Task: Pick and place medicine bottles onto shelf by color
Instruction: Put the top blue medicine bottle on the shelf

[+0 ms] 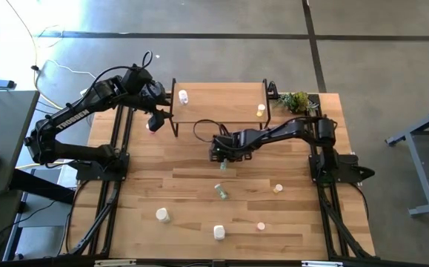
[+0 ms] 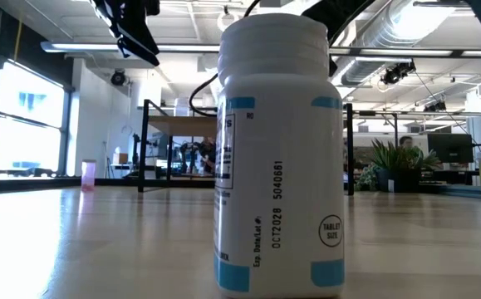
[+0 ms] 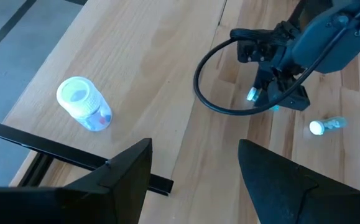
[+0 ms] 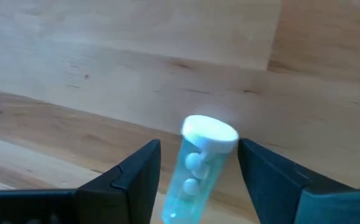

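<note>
Right end effector (image 4: pixel 198 171): fingers spread on either side of a pale green bottle (image 4: pixel 199 163), not pressed to it; likely lined up to take it for the shelf (image 1: pixel 218 96).
Pale green bottle: lies on its side between these fingers near the table's middle, white cap toward the camera, just in front of the shelf.
Left end effector (image 3: pixel 195 171): fingers wide apart and empty, hovering over the shelf's left end, probably waiting.
Pink bottle (image 3: pixel 83 104): below and behind the left end effector's fingertips, standing on the table (image 1: pixel 199 215) beside the shelf's black frame.
On the shelf: a white bottle (image 1: pixel 183 96) near the left end effector, a yellow-orange bottle (image 1: pixel 261 110) at the far end.
Second green bottle (image 1: pixel 221 191): lies on its side, close in front of the right end effector.
Still loose: two white bottles and two small orange-capped ones, well beyond the right end effector.
In the way: the shelf's black leg (image 1: pixel 175 119) and the small plant (image 1: pixel 296 100) at the back corner; the path upward looks clear.
</note>
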`<action>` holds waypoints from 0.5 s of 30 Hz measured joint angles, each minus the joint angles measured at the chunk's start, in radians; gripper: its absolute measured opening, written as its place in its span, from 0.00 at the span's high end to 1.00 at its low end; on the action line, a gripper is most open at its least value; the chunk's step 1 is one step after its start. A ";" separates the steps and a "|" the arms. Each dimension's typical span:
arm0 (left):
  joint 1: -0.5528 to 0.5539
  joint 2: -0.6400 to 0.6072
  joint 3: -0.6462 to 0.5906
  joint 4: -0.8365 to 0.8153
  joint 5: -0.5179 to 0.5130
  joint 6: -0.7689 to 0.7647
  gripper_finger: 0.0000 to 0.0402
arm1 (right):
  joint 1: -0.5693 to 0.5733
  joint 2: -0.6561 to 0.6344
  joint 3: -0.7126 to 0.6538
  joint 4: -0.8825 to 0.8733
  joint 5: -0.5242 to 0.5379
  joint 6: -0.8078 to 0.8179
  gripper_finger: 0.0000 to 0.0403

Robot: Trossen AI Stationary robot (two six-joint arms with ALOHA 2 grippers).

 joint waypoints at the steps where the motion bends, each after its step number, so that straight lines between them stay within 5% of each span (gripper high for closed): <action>1: 0.000 0.000 0.000 -0.001 0.000 0.000 0.43 | 0.000 0.000 0.000 -0.008 -0.005 0.001 0.53; 15: 0.000 0.001 0.000 0.000 -0.003 0.019 0.43 | -0.001 0.003 0.000 -0.025 -0.037 -0.036 0.77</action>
